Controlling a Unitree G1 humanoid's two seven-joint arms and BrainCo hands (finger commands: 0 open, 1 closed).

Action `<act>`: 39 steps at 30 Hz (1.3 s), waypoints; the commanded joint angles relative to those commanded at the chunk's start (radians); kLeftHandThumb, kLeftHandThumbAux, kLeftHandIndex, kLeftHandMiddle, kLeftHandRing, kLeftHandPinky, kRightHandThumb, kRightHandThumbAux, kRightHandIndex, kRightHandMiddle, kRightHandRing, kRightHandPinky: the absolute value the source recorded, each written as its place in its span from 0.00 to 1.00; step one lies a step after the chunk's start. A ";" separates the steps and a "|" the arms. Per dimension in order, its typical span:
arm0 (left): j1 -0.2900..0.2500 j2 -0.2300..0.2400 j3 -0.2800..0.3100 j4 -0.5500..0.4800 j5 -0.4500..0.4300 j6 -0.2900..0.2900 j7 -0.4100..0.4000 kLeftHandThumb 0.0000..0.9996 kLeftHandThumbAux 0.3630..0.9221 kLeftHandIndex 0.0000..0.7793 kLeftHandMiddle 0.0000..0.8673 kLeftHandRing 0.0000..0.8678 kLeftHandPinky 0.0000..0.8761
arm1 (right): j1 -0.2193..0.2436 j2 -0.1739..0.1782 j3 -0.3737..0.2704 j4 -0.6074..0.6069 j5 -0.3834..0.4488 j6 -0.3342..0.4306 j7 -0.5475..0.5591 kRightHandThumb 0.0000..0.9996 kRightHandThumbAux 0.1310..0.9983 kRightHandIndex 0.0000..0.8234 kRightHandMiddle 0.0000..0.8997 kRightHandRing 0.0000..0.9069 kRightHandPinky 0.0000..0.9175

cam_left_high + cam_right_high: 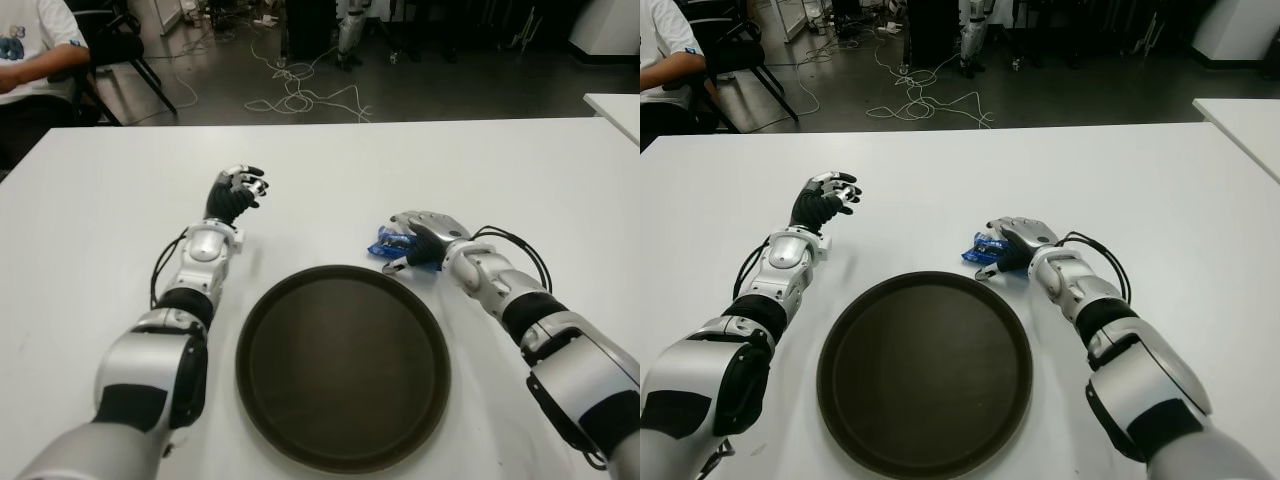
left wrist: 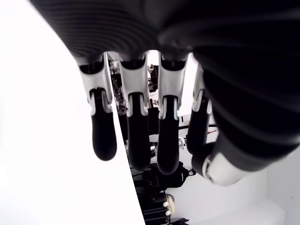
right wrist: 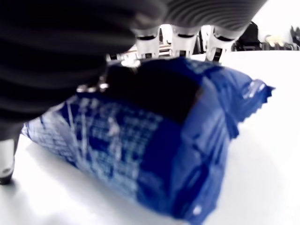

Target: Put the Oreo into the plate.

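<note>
the right hand (image 1: 425,242) has its fingers (image 3: 180,35) still open over the glossy, crinkled blue oreo packet (image 3: 150,136) on the smooth white table (image 1: 480,160), just beside the round dark plate (image 1: 342,366). the left hand (image 1: 235,192) hovers left of the plate, fingers (image 2: 133,129) loose, holding nothing.

A lab: loose cables (image 1: 300,95) strewn across the floor (image 1: 450,90) behind a white table (image 1: 400,160).

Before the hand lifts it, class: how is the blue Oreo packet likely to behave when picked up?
The Oreo packet looks like thin glossy film with a crimped end, so it will probably crumple and feel light. That sheen suggests it may slip in the right hand poised over it. It lies flat on the table beside the plate, so rolling seems unlikely.
</note>
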 joint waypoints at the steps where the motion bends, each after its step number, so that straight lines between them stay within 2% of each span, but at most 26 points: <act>1: 0.000 0.000 0.000 0.000 0.000 0.001 -0.001 0.82 0.58 0.49 0.53 0.47 0.53 | -0.001 0.001 -0.001 0.002 0.001 -0.001 0.000 0.00 0.45 0.23 0.19 0.20 0.19; 10: -0.001 0.001 0.001 0.002 -0.001 0.004 0.001 0.82 0.58 0.48 0.53 0.47 0.54 | -0.005 0.010 -0.005 0.022 0.014 -0.001 0.012 0.00 0.46 0.26 0.20 0.20 0.18; 14: -0.001 0.001 0.001 0.002 0.000 0.006 0.003 0.82 0.58 0.49 0.53 0.47 0.54 | -0.005 0.011 -0.011 0.023 0.020 -0.003 0.018 0.00 0.47 0.32 0.23 0.23 0.21; 19: -0.001 0.000 -0.001 0.003 0.003 0.007 0.012 0.82 0.58 0.48 0.53 0.47 0.53 | -0.005 0.014 -0.011 0.023 0.018 0.007 0.018 0.00 0.47 0.30 0.22 0.22 0.18; 25: 0.001 -0.002 0.002 0.001 -0.001 0.004 0.007 0.82 0.58 0.48 0.53 0.45 0.50 | -0.002 0.013 -0.009 0.019 0.009 0.020 -0.027 0.00 0.56 0.39 0.29 0.29 0.27; 27: 0.001 -0.002 0.002 0.001 -0.002 0.000 0.004 0.82 0.58 0.48 0.53 0.46 0.52 | 0.001 0.012 -0.006 0.018 0.000 0.030 -0.071 0.00 0.65 0.48 0.38 0.42 0.39; 30: 0.002 -0.002 0.001 0.000 -0.001 -0.002 0.002 0.82 0.58 0.48 0.53 0.47 0.53 | 0.002 0.011 0.002 0.019 -0.009 0.038 -0.116 0.00 0.71 0.54 0.46 0.51 0.49; 34: 0.002 -0.002 0.002 0.000 -0.003 -0.002 -0.002 0.82 0.58 0.49 0.53 0.47 0.54 | -0.001 0.010 0.016 0.021 -0.022 0.049 -0.185 0.09 0.77 0.61 0.60 0.62 0.61; 39: 0.001 -0.003 0.003 0.000 -0.004 -0.003 -0.005 0.82 0.57 0.49 0.53 0.47 0.54 | -0.009 0.002 0.022 0.005 -0.019 0.052 -0.214 0.17 0.78 0.64 0.69 0.69 0.69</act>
